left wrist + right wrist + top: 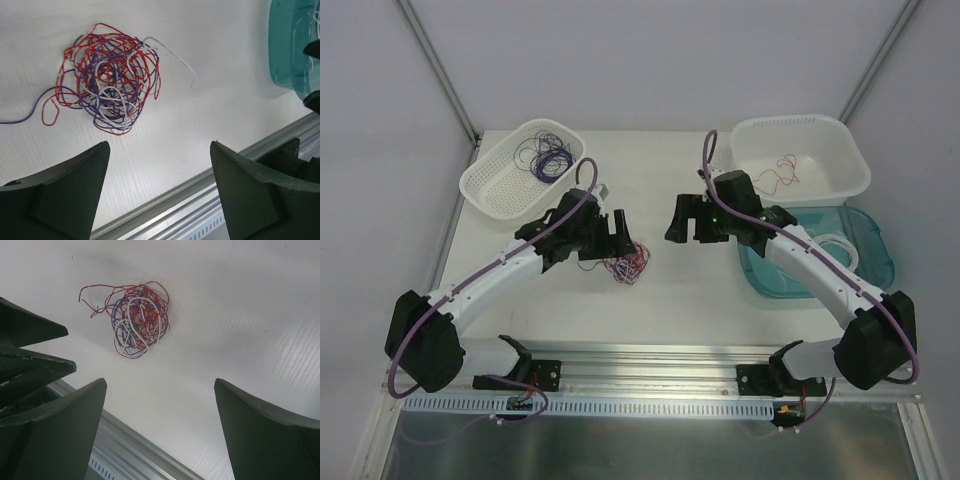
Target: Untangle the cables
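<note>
We note the cables (628, 262), a loose curly clump of hair-thin red, dark purple and white wires, lying on the white, faintly ribbed tabletop (710, 295) between the two arms. The left fingers (70, 185) are spread wide with nothing between them; the right fingers (260, 430) are likewise spread and empty. Seen from overhead, the clump sits just beside the left fingers, on their near, inward side, while the right fingers hang apart from it across bare surface, so the left arm (510, 265) is plainly the nearer. From the left wrist the clump lies ahead of the tips and left of the gap; from the right wrist it lies ahead and slightly left of centre. The clump is roughly round, with no long axis to speak of; a dark purple strand (20, 120) trails flat out of one side and a white end (175, 56) arcs out the other, toward the teal plastic tub (872, 250); we judge these tails the likeliest places to pinch. Around the work, a white perforated basket (485, 190) far left holds purple loops (548, 157); a white tub (825, 192) far right holds a red strand (782, 177); the teal tub holds a white coil (835, 243). An aluminium rail (650, 355) runs along the near edge; pale panels (640, 60) close in the booth.
</note>
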`<state>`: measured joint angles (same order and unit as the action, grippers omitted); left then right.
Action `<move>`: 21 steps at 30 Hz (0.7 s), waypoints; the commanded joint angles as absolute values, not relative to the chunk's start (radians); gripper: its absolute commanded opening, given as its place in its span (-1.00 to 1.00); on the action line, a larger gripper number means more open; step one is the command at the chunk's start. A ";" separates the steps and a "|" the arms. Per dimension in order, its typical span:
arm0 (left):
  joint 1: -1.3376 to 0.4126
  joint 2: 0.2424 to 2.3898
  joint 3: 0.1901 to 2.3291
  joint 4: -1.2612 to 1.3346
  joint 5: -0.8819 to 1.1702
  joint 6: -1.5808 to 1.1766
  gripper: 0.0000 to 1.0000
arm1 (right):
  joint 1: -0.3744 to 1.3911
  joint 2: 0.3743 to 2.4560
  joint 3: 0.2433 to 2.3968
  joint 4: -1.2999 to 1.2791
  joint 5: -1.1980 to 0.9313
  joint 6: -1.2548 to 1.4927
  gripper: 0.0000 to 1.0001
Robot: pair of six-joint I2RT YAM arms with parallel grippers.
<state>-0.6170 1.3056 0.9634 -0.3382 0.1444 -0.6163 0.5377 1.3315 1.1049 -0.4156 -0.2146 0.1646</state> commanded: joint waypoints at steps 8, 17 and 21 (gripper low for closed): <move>-0.532 1.367 0.917 -0.364 0.135 -0.581 0.57 | 0.637 1.557 1.276 -0.348 -0.236 0.118 0.56; -0.534 1.525 0.995 -0.362 0.072 -0.551 0.50 | 0.655 1.739 1.336 -0.291 -0.276 0.104 -0.04; -0.534 1.586 1.029 -0.354 0.051 -0.548 0.45 | 0.661 1.772 1.348 -0.281 -0.290 0.098 -0.20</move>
